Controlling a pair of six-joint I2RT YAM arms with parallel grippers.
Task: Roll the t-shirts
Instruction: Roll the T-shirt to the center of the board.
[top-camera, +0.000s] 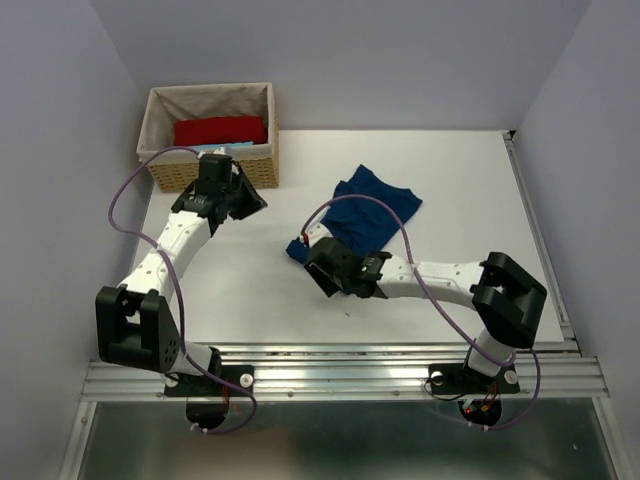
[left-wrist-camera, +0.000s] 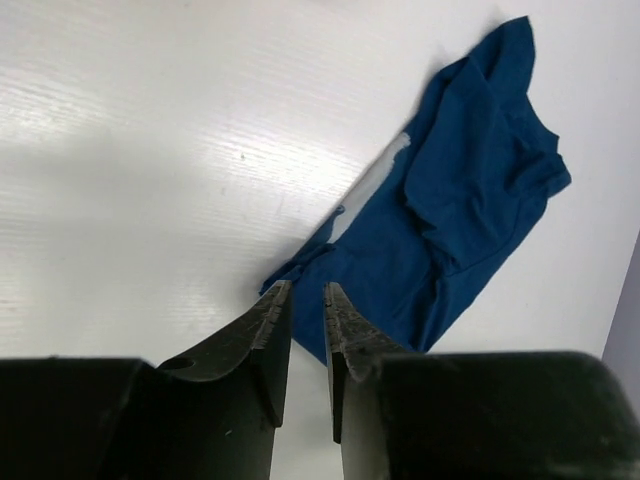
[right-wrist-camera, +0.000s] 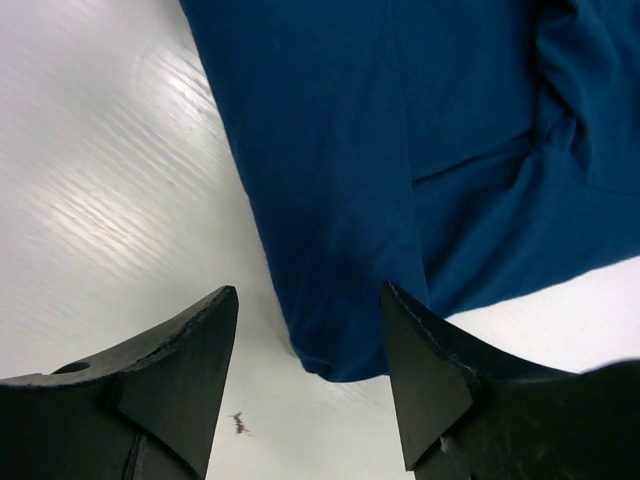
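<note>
Left arm is folded at the near-left corner, its forearm running up toward the far left. We see the left gripper just in front of the basket, high over bare counter and aimed right at the shirt. Its jaws are parted by a narrow slit with nothing between them.

Right arm has its elbow at the near right and its forearm laid out flat to the left. The right gripper hangs over the near-left corner of the navy t-shirt, jaws spread wide. The cloth corner sits between the fingers but nothing is pinched, so it is released.

The navy t-shirt lies crumpled and folded over itself, mid-counter and a bit right of centre, well apart from the basket. We can't tell sleeve from hem. The red cloth and light-blue piece are inside the basket in the far-left corner.

For room, we have open counter between basket and shirt, a wide strip near the shirt, and a strip to its right up to the counter's edge. The shirt's far end lies close to the far edge. Walls close in on the left, far and right sides.
</note>
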